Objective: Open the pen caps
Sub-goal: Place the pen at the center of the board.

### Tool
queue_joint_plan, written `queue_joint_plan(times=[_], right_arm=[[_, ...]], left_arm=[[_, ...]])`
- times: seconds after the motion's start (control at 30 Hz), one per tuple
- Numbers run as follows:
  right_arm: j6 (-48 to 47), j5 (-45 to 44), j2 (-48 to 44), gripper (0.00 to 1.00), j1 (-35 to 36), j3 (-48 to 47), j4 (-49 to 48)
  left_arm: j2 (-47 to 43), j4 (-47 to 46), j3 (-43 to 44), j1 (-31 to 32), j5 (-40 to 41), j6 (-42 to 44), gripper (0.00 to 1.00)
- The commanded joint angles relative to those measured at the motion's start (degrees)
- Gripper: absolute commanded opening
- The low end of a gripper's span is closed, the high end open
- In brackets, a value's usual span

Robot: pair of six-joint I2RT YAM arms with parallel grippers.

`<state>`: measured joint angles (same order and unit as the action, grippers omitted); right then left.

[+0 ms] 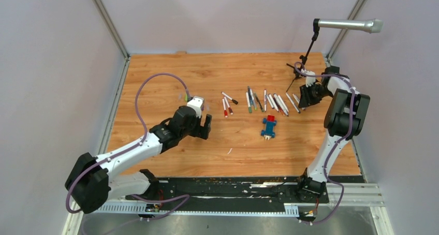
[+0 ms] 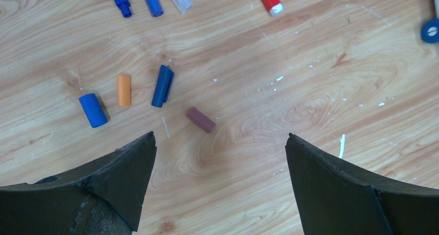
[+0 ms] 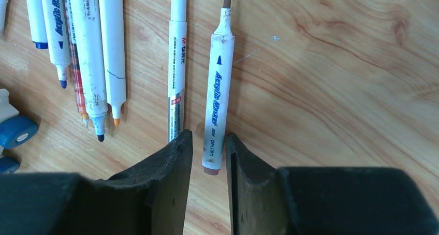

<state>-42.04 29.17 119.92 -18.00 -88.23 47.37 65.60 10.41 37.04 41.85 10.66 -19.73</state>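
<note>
Wood-grain tabletop [image 1: 155,74] fills my left wrist feed. On it, just ahead of my left claw [image 2: 221,135], lie four loose pen caps. They are a short round blue plastic cap [image 2: 93,109], a stubby orange plastic cap [image 2: 123,90] near it, a darker blue plastic cap with a clip [image 2: 162,86], and a small brown plastic cap [image 2: 201,119] closest to the claw. All four lie flat and apart from one another. The left claw's jaws are spread wide over bare wood.

Along the far edge of that feed I see more coloured ends in green, purple, blue and red. The frame cuts them off, so I cannot tell caps from pens there.

My right claw [image 3: 207,136] has its jaws narrowly parted around the rear end of a white-barrelled marker with a bare brown tip [image 3: 217,90]. The marker lies flat, tip pointing away. A sliver of wood shows between one finger and the barrel, so I read it as not clamped. A row of uncapped white pens [image 3: 88,54] lies alongside the marker. A chunky blue-and-red block [image 1: 268,127] sits mid-tabletop between the arms.
</note>
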Motion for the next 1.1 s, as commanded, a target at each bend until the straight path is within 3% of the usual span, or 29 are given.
queue_joint_plan(times=[0.0, 0.43, 0.67, 0.8, 0.93, 1.07], right_arm=[[0.54, -0.34, -2.21, 0.33, 0.42, -0.12, 1.23], [2.90, 6.41, -14.69, 0.35, 0.42, 5.36, 1.99], [4.21, 18.20, -23.70, 0.35, 0.47, 10.36, 4.80], [5.15, 23.36, -31.12, 0.35, 0.42, 15.44, 4.38], [8.50, 29.67, -38.55, 0.35, 0.42, 24.88, -1.74], [12.93, 29.60, -47.17, 0.46, 0.31, 36.22, -12.97]], left_arm=[[-3.50, -3.17, -0.58, -0.48, -1.15, -2.33, 1.00], [-2.85, -14.37, -1.74, -3.34, -11.62, -13.34, 1.00], [8.13, -15.44, 6.83, -3.35, -15.47, -18.48, 0.99], [15.93, -9.79, 14.24, -3.26, -13.49, -20.49, 0.96], [24.94, 3.35, 24.78, -2.58, -7.36, -21.21, 0.92], [34.02, 15.03, 35.74, -1.33, -1.74, -22.38, 0.69]])
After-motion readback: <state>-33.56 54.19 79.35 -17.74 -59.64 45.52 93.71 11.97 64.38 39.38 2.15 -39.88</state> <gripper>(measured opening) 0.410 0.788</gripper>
